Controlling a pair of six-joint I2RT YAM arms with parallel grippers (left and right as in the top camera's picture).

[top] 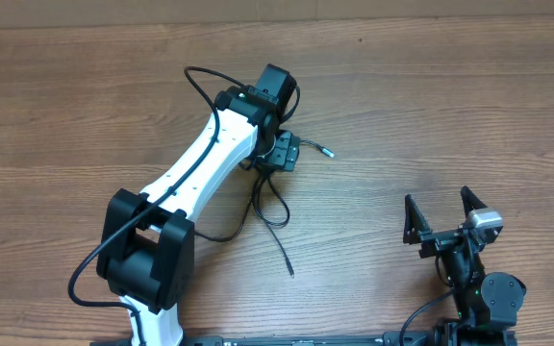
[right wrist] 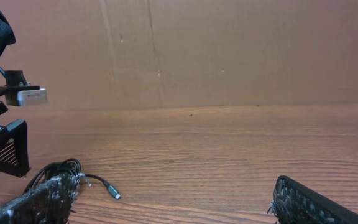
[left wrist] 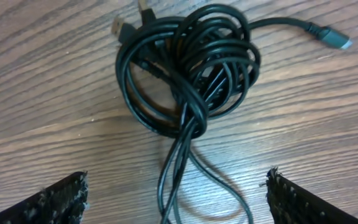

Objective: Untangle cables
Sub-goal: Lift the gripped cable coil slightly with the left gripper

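Note:
The cables [left wrist: 188, 68] lie in a tight black knot on the wooden table, with a bluish plug tip [left wrist: 334, 38] sticking out to the right and two plug ends [left wrist: 120, 28] at the top. Loose strands trail from the knot between the wide-apart jaws of my left gripper [left wrist: 177, 177], which is open and just above them. From overhead, the left gripper [top: 282, 154] covers the knot; loops [top: 269, 202] and one cable end [top: 291, 274] trail toward the front. My right gripper [top: 440, 216] is open and empty at the right front. It sees the cables [right wrist: 58, 169] far to its left.
The white left arm [top: 200, 159] runs diagonally from its base at the front left, with a thick black arm wire [top: 195, 82] arching beside it. A brown cardboard wall [right wrist: 229, 50] closes the table's far side.

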